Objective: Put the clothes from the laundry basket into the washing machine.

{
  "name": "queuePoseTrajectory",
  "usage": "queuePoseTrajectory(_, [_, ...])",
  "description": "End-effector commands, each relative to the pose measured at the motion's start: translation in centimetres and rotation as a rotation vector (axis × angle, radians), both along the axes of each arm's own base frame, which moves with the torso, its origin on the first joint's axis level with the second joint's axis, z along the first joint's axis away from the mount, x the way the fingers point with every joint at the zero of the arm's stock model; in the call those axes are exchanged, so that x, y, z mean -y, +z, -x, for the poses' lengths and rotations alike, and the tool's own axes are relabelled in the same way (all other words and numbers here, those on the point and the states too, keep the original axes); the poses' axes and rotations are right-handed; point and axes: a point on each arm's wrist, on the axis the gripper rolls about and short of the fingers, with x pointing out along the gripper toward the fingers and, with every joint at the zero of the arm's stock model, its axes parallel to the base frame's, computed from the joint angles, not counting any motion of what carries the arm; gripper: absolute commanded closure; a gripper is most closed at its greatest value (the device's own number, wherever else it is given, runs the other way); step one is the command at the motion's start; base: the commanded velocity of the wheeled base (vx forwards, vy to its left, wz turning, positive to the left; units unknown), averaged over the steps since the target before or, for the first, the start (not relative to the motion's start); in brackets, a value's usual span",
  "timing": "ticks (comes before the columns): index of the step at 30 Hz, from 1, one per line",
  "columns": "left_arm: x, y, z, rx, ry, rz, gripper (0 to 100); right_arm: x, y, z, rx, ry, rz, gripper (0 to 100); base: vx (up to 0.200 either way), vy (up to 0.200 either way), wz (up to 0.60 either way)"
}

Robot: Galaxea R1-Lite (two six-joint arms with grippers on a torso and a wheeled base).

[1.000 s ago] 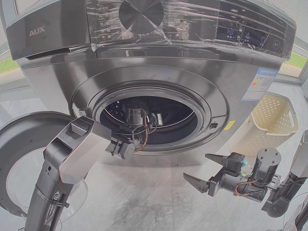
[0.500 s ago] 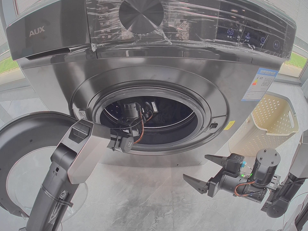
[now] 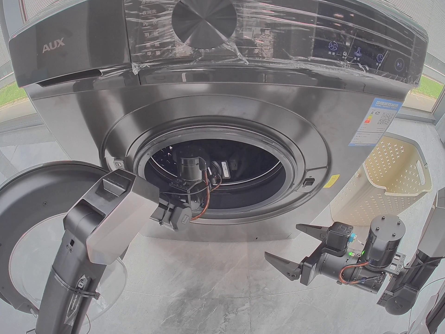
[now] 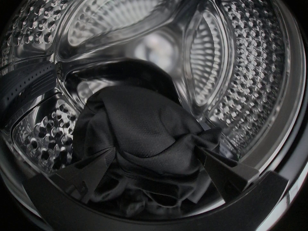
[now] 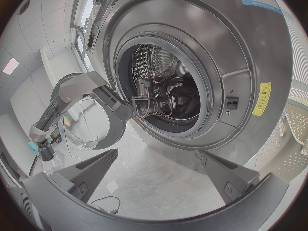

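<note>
– Two things crowd the washing machine [image 3: 222, 93] front: its open door [image 3: 23, 200] swung out at the left, and the left arm [image 3: 111, 214], whose wrist crosses the lower-left rim of the door opening; the cream perforated laundry basket [image 3: 398, 177] stands just beside the machine's right side; grey tiled floor [image 3: 218, 284] in front.
– Right side?
– Right gripper [image 3: 282, 240] hangs over the floor before the machine's lower right corner, well apart from the opening; fingers [image 3: 282, 263] spread, nothing between them.
– Clothes?
– One near-black garment [image 4: 141, 125], fine-knit, matte, bunched in folds; it lies on the drum [image 4: 250, 64] floor toward the front rim, well inside the opening.
– Left pincer?
– Left gripper [image 4: 154, 149] is inside the drum, fingers [image 4: 96, 167] spread wide, one tip at each side of the bundle; whether the tips touch the cloth, cannot tell; not pinching it.
– View differences?
– Left wrist view gives the cloth, the dimpled steel drum wall and a dark perforated lifter [image 4: 25, 84]; in the head view the wrist blocks most of that, but the control dial [image 3: 204, 18] and film-wrapped panel [image 3: 278, 19] show; right wrist view shows the left arm entering the opening from the side, dark cloth past it, a yellow sticker [image 5: 261, 99] beside the door latch [image 5: 231, 103], a loose cable [image 5: 107, 204] on the floor.
</note>
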Motion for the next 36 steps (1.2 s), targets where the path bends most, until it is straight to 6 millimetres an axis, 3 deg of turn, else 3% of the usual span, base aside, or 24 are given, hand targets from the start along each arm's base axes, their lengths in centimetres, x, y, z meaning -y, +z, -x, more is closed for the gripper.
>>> queuePoseTrajectory(1, [0.0,4.1,6.3,0.009,-0.131,-0.063,0,0.0,-0.1,0.1,-0.004,0.001,0.003,0,0.000,0.000,0.00])
queuePoseTrajectory(4, [-0.5,3.9,10.1,-0.025,-0.189,-0.150,0,0.1,-0.1,0.1,-0.005,0.001,0.004,0,0.000,0.000,0.00])
queuePoseTrajectory(5, [-0.5,3.9,10.3,-0.026,-0.192,-0.151,0,0.1,-0.1,0.1,-0.006,0.001,0.005,0,0.000,0.000,0.00])
queuePoseTrajectory(9, [-0.2,3.1,15.0,-0.032,-0.268,-0.156,0,0.2,-0.3,0.3,-0.016,0.001,0.012,0,0.000,0.000,0.00])
queuePoseTrajectory(10, [-0.2,3.1,15.2,-0.031,-0.271,-0.155,0,0.2,-0.3,0.3,-0.016,0.001,0.012,0,0.000,0.000,0.00])
queuePoseTrajectory(12, [-0.6,2.6,17.5,-0.032,-0.301,-0.156,0,0.2,-0.3,0.4,-0.018,0.000,0.012,0,0.000,0.000,0.00])
queuePoseTrajectory(14, [-0.7,2.6,17.7,-0.033,-0.303,-0.156,0,0.3,-0.3,0.4,-0.018,0.000,0.012,0,0.000,0.000,0.00])
queuePoseTrajectory(17, [-1.6,1.9,21.4,-0.051,-0.355,-0.175,0,0.7,-0.5,0.9,-0.033,-0.001,0.027,0,0.000,0.000,0.00])
queuePoseTrajectory(20, [-2.3,2.3,23.2,-0.038,-0.386,-0.162,0,0.9,-0.4,1.1,-0.031,-0.002,0.025,0,0.000,0.000,0.00])
queuePoseTrajectory(21, [-3.0,2.7,25.2,-0.034,-0.424,-0.159,0,1.2,0.0,1.3,-0.023,-0.010,0.018,0,0.000,0.000,0.00])
queuePoseTrajectory(25, [-4.5,3.5,28.3,-0.020,-0.452,-0.163,0,1.9,1.0,1.9,0.007,-0.016,-0.005,0,0.000,0.000,0.00])
queuePoseTrajectory(26, [-5.8,4.0,30.0,-0.016,-0.462,-0.164,0,2.3,1.8,2.4,0.030,-0.018,-0.023,0,0.000,0.000,0.00])
queuePoseTrajectory(28, [-7.2,4.6,31.5,-0.002,-0.469,-0.158,0,3.0,2.4,3.2,0.050,-0.019,-0.038,0,0.000,0.000,0.00])
queuePoseTrajectory(33, [-10.5,5.6,33.8,0.020,-0.405,-0.140,0,5.0,3.2,4.9,0.071,-0.069,-0.044,0,0.000,0.000,0.00])
queuePoseTrajectory(36, [-12.2,5.6,34.7,0.012,-0.362,-0.147,0,7.0,5.0,5.9,0.129,-0.168,-0.069,0,0.000,0.000,0.00])
